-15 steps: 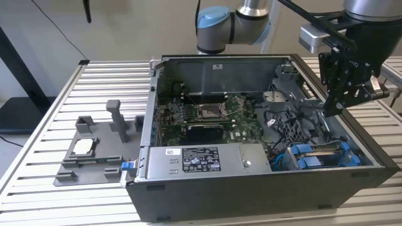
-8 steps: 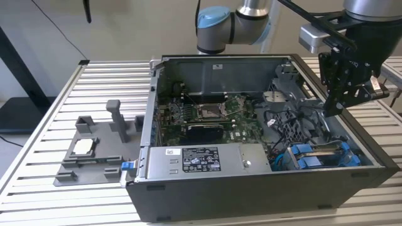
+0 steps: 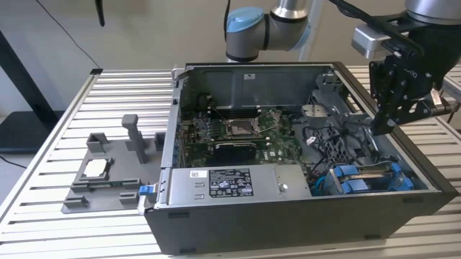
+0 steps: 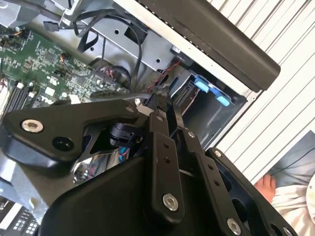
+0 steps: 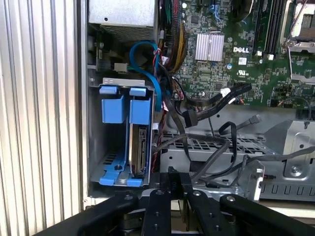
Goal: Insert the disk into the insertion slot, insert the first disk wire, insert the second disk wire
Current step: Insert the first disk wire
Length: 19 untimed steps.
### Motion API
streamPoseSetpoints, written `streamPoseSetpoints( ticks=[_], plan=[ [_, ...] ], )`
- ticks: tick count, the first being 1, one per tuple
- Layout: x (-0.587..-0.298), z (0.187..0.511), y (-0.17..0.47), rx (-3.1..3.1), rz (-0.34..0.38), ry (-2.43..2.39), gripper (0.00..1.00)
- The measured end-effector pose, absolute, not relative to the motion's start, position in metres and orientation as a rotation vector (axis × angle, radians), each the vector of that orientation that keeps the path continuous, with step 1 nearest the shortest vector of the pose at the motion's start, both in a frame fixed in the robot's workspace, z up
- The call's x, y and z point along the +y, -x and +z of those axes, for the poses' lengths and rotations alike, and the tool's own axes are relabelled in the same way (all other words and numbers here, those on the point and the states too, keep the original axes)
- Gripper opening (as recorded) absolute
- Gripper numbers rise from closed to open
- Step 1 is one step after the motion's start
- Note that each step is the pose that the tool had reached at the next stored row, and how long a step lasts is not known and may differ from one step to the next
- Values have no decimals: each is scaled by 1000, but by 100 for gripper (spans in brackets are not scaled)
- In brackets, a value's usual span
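Disk (image 5: 139, 150) is sitting on edge in its blue carrier inside the bay (image 5: 96, 140) at a corner of the case (image 3: 288, 226). Gripper (image 3: 380, 128) is hanging over the case's open side, near that bay, with jaws slightly open and gripping nothing. Black cables (image 5: 211, 98) are lying loose inside the case, one connector end hanging free.

Slatted metal table (image 3: 129, 89) with open computer case (image 3: 288, 229), grey fixture (image 3: 108, 189).

Grey fixture (image 3: 108, 186) on slatted table (image 3: 122, 91)
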<state>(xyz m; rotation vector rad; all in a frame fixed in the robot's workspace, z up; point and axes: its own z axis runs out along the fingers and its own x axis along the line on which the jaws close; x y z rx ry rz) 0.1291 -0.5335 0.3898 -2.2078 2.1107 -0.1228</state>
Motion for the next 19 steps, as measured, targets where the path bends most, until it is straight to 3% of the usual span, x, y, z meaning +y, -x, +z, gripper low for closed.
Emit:
streamPoseSetpoints(
  ticks=[19],
  plan=[
    [-543,387,-144,2162,-36,2238,19]
  ],
)
